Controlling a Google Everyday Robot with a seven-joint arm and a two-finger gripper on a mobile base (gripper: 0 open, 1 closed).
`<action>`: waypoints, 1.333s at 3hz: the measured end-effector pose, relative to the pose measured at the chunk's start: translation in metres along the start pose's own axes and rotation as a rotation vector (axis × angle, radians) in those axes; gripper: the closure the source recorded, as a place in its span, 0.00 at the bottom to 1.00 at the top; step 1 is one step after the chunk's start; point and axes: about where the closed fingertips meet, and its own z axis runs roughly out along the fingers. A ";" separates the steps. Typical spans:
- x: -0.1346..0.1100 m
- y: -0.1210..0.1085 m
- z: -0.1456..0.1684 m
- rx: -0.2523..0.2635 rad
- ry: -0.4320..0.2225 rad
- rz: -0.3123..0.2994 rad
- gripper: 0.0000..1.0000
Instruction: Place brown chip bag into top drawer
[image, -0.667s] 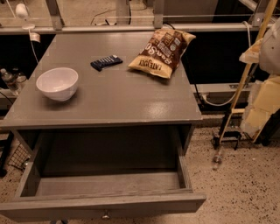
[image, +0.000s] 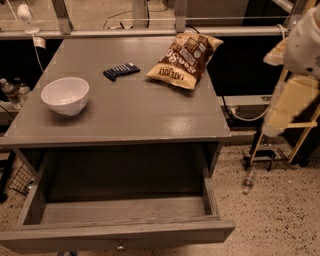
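Gripper: gripper (image: 286, 109) off the table's right edge, up in the air, well apart from the bag; blurred, but wide open, and nothing visibly held.
Bag: brown chip bag (image: 184, 59) lies flat at the far right of the table (image: 130, 117), one corner reaching the back edge, lettering upside down to the camera.
Drawer: top drawer (image: 150, 231) pulled out wide below the tabletop, inside looks bare, knob (image: 120, 246) at the bottom edge of view.
Others: white bowl (image: 65, 95) at left; small dark blue bar (image: 121, 71) near the bag's left side, not touching.
Stage: bag not yet picked, by my read – the reach comes first.
Risk 1: crinkly foil – a shallow pinch could slip and drop it on the floor on the right.
Risk 2: a low sweep from the right could shove the bag into the bar or off the back edge.
Risk 3: a release too far back would leave the bag on the tabletop lip, not in the drawer.
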 end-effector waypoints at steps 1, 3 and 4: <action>-0.046 -0.076 0.043 0.011 -0.095 -0.001 0.00; -0.089 -0.142 0.092 0.020 -0.205 0.028 0.00; -0.094 -0.145 0.098 0.025 -0.220 0.070 0.00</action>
